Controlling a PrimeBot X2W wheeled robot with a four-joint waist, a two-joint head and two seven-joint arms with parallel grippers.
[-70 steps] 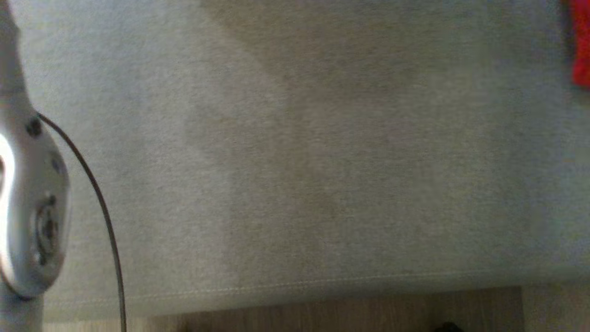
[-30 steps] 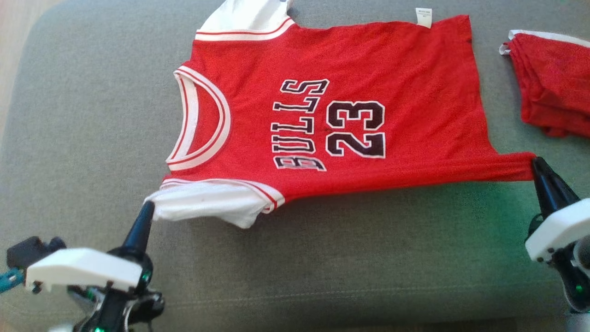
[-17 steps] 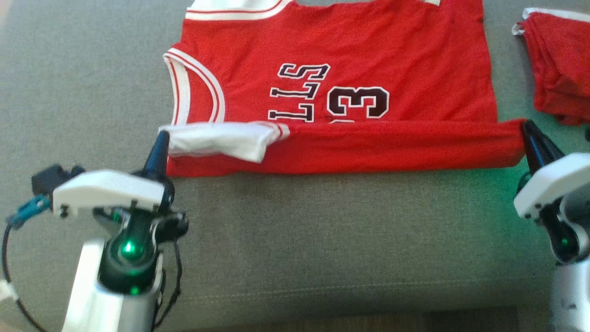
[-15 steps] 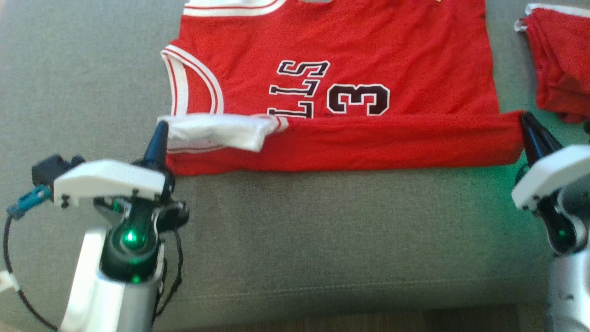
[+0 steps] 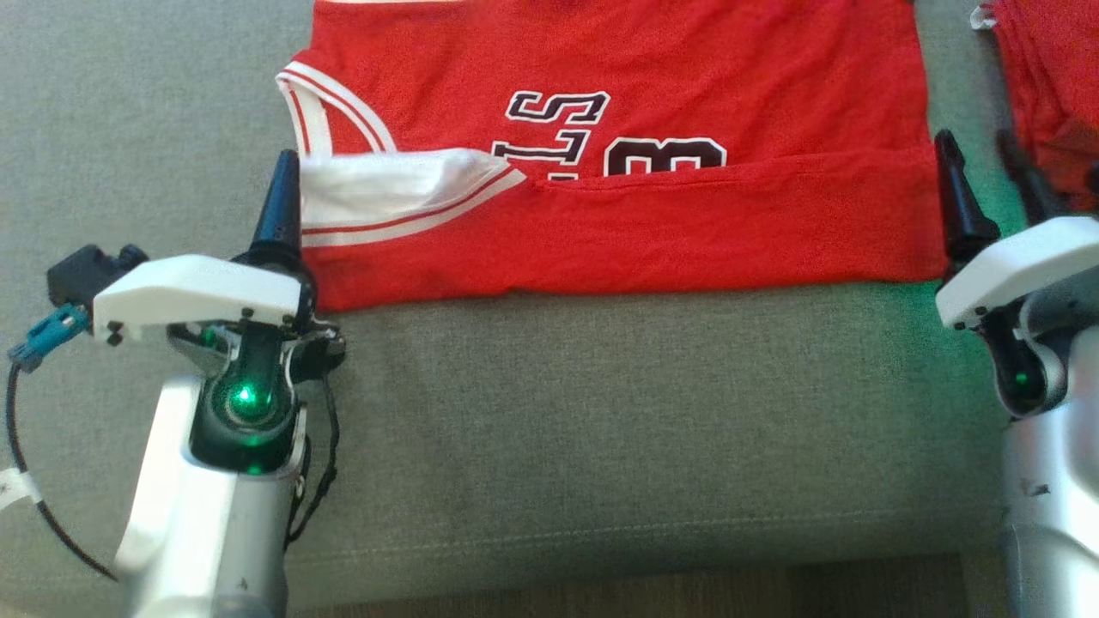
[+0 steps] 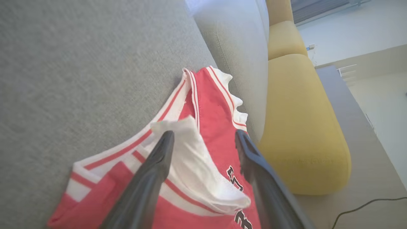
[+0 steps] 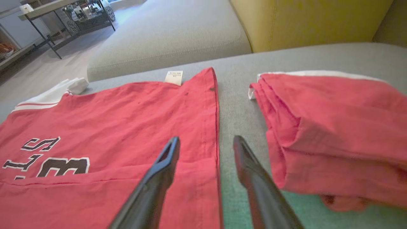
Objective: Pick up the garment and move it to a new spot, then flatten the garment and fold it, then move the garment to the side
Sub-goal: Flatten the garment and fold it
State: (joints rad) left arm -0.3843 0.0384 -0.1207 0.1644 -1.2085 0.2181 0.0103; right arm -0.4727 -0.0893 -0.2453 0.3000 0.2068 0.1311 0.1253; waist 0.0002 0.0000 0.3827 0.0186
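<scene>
Your garment (image 5: pixel 687 232), the red jersey, lay flat on the sofa cushion (image 5: pixel 601 446), toward its far edge, with the near long side folded over onto the print. The left gripper (image 6: pixel 203 135) had its jaws apart, gripping nothing, over the white sleeve (image 5: pixel 386 193) at the collar end. The right gripper (image 7: pixel 206 139) also had its jaws apart, astride the hem edge. I judge that the risk was in your next move: if a finger dragged on the cloth, the fold could open or skew. The sleeve looked bunched and could catch. The right gripper was near the second red garment (image 7: pixel 334 127) and could disturb it.
</scene>
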